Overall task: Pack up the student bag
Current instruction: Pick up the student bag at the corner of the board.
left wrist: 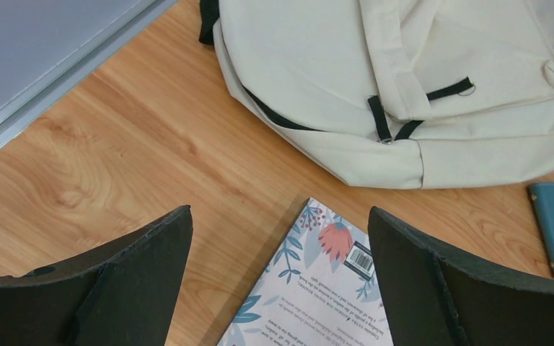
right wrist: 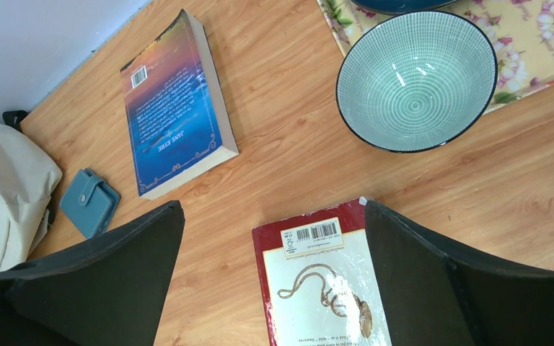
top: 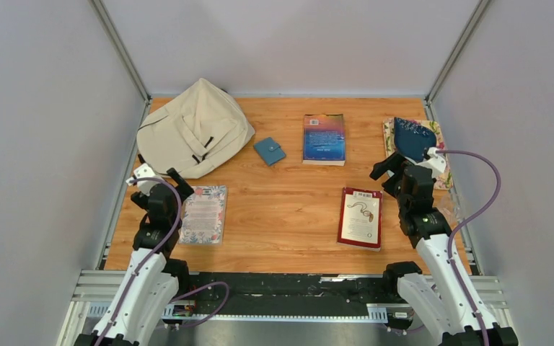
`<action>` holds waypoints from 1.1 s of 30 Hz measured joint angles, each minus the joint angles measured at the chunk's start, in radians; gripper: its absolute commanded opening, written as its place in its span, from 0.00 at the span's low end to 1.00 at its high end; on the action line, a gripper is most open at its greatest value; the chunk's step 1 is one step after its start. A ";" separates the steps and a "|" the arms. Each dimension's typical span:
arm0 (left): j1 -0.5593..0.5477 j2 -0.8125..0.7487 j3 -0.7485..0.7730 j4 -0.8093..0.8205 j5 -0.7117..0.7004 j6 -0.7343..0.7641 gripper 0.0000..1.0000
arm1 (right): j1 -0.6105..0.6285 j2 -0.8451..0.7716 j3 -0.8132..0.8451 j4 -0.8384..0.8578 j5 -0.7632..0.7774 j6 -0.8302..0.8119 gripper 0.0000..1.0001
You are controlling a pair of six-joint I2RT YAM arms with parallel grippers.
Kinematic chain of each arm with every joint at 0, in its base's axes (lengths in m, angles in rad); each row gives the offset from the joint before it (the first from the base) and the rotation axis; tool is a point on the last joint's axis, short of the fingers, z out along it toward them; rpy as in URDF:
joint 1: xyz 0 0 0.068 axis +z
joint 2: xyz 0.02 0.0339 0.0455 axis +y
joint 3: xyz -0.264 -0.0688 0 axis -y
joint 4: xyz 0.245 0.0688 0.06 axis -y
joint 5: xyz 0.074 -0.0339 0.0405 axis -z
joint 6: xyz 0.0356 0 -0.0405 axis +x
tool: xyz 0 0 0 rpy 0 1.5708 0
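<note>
Left gripper [left wrist: 280, 216], released: a floral book [left wrist: 317, 295] is seen between its fingers, the bag [left wrist: 317, 65] beyond. Right gripper [right wrist: 274, 209], released: a red book [right wrist: 324, 295] is framed likewise.

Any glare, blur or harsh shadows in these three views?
Top external: even light, soft shadows, sharp. Right wrist: small highlights inside the bowl, sheen on the red book. Left wrist: student bag crisp, no glare.
</note>
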 measured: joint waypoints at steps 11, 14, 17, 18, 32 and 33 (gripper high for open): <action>0.000 0.056 0.065 -0.037 -0.015 -0.128 0.98 | 0.000 0.054 0.019 -0.048 0.021 0.017 0.99; 0.000 0.090 0.100 -0.128 0.011 -0.208 0.98 | 0.000 0.066 0.055 -0.116 0.007 0.048 0.99; 0.000 0.119 0.133 -0.193 0.058 -0.221 0.98 | 0.001 0.060 0.078 -0.150 -0.010 0.061 0.99; 0.000 0.115 0.134 -0.213 0.080 -0.212 0.98 | 0.001 0.054 0.078 -0.159 -0.006 0.070 0.99; 0.000 -0.293 0.137 -0.462 0.446 0.101 0.98 | 0.000 -0.080 0.043 -0.209 -0.283 0.108 0.99; 0.000 -0.325 0.135 -0.463 0.457 0.100 0.98 | 0.000 -0.080 0.049 -0.209 -0.303 0.108 0.99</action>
